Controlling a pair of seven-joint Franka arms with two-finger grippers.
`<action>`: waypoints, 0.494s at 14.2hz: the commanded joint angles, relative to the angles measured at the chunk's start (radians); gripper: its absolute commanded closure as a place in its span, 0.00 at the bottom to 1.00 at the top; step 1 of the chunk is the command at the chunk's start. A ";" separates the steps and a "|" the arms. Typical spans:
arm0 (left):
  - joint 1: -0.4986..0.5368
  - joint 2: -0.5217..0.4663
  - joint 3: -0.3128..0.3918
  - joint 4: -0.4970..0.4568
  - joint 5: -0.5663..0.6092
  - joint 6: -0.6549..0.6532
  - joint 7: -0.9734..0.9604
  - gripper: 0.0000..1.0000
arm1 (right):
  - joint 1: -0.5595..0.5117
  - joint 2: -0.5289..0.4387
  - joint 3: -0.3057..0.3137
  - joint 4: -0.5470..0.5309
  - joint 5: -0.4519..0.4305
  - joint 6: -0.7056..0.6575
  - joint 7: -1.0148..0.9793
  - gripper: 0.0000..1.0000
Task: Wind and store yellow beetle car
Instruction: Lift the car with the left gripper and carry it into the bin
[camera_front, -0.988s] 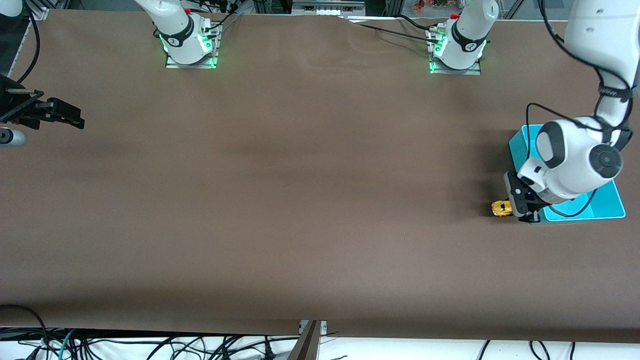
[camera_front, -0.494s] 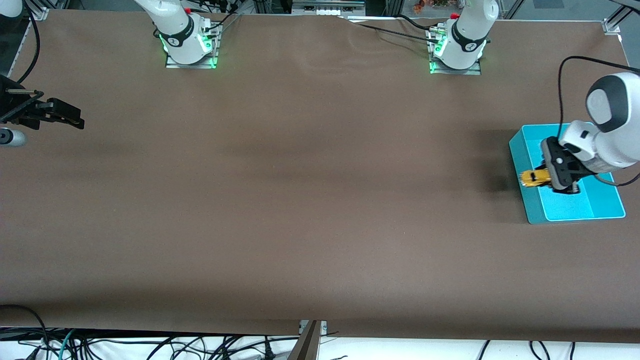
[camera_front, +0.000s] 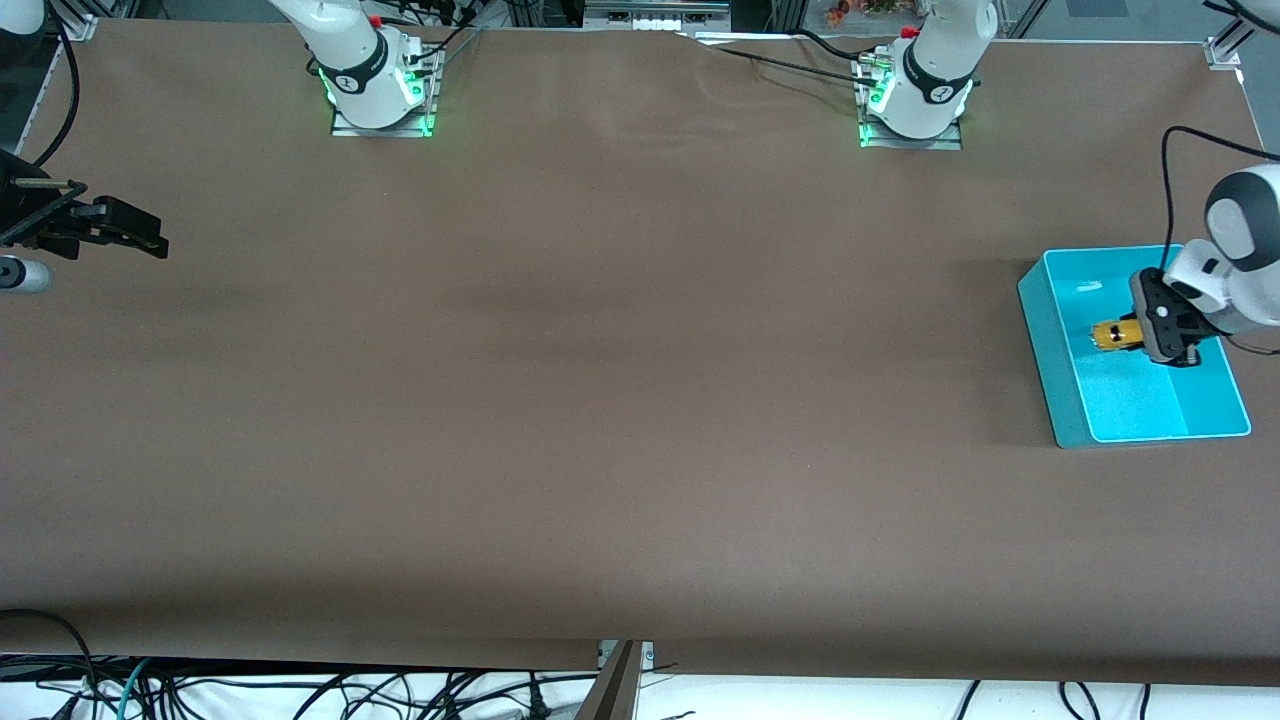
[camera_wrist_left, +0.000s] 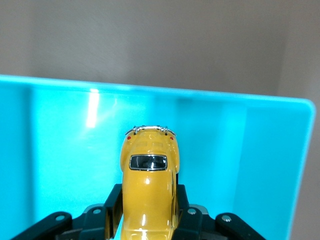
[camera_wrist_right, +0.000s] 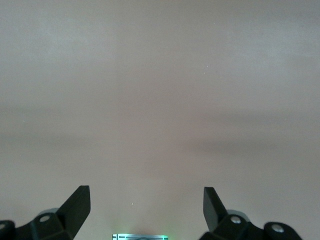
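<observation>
Left gripper (camera_front: 1128, 335) clamps the car (camera_front: 1113, 335) over the bin (camera_front: 1045, 345); right gripper (camera_front: 150, 238), fingers spread, waits empty at the right arm's end of the table (camera_front: 600, 400).

I count one yellow beetle car (camera_wrist_left: 149, 192), pinched between the two fingers (camera_wrist_left: 111, 207) of my left gripper (camera_front: 1140, 336), and one cyan bin (camera_front: 1050, 340) just beneath those fingers. I have two grippers in all: the right gripper (camera_wrist_right: 146, 206) hangs with its two fingers spread wide over one brown table (camera_front: 600, 380), nothing between them.
</observation>
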 joint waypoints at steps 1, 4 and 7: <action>0.021 0.008 -0.007 -0.071 0.021 0.066 0.015 1.00 | -0.004 0.006 0.003 0.015 -0.008 -0.004 0.008 0.00; 0.018 0.049 -0.007 -0.089 0.018 0.073 0.009 1.00 | -0.005 0.006 0.003 0.015 -0.008 -0.004 0.007 0.00; 0.018 0.071 -0.007 -0.094 0.021 0.082 0.010 1.00 | -0.005 0.006 0.003 0.015 -0.008 -0.004 0.008 0.00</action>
